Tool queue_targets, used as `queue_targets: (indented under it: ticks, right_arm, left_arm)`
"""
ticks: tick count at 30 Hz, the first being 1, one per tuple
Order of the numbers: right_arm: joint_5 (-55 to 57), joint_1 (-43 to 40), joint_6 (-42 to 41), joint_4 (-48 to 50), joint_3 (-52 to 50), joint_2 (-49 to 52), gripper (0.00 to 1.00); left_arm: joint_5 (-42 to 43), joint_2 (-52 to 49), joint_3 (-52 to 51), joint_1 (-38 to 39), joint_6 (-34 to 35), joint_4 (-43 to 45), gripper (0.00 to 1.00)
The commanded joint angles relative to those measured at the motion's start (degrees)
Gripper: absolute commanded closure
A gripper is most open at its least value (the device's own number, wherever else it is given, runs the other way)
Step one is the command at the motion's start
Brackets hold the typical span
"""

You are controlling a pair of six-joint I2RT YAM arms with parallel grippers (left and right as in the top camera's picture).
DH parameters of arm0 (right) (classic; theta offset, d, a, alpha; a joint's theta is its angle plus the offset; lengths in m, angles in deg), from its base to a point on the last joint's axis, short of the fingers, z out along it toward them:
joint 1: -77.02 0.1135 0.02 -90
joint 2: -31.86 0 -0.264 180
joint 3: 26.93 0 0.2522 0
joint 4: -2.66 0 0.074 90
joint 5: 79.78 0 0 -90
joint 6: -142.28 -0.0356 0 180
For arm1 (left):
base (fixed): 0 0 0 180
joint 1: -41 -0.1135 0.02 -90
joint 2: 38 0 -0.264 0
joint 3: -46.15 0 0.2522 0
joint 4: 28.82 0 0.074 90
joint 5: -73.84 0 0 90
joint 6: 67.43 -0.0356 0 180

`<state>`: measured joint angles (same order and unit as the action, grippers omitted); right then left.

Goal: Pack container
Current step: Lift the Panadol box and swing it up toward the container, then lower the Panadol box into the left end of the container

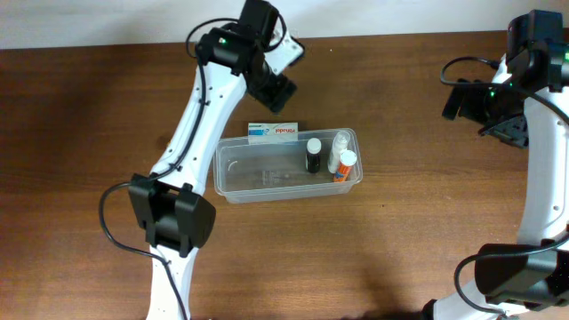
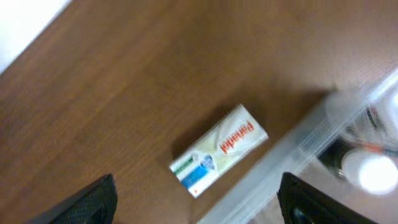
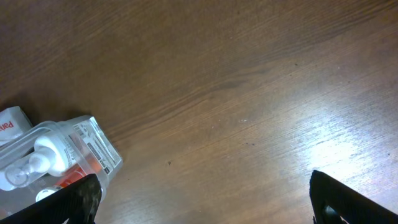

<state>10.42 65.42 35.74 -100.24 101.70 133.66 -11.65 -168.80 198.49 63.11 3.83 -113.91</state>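
The clear plastic container (image 1: pixel 240 173) sits mid-table. Inside its right end stand a black bottle (image 1: pixel 313 156), a clear white bottle (image 1: pixel 339 148) and an orange bottle with a white cap (image 1: pixel 343 166). A white Panadol box (image 1: pixel 272 132) lies on the table against the container's far wall; it shows in the left wrist view (image 2: pixel 219 149) beside the container's rim (image 2: pixel 292 152). My left gripper (image 2: pixel 196 202) is open and empty, above the box. My right gripper (image 3: pixel 205 199) is open and empty over bare table, right of the container (image 3: pixel 93 146).
The brown wooden table (image 1: pixel 427 222) surrounds the container. A white wall runs along the table's far edge (image 1: pixel 107 22). The arm bases stand at the near left (image 1: pixel 171 218) and near right (image 1: pixel 511 271).
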Motion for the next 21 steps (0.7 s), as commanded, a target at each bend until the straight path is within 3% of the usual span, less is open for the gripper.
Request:
queue_targets:
  ticks: [1,14,17,21]
  right_arm:
    - [0.5,-0.1,-0.3,0.0,0.3,-0.2,0.02]
    - [0.5,-0.1,-0.3,0.0,0.3,-0.2,0.02]
    - [0.5,-0.1,-0.3,0.0,0.3,-0.2,0.02]
    - [0.5,-0.1,-0.3,0.0,0.3,-0.2,0.02]
  left_arm:
    - [0.5,1.2,0.3,-1.7,9.0,0.5,0.17]
    - [2.8,-0.3,1.2,-5.5,8.3,4.3,0.18]
    - [3.2,-2.2,1.2,-5.7,4.5,4.3,0.16]
    - [3.4,-5.3,1.2,-5.7,-4.8,1.6,0.04]
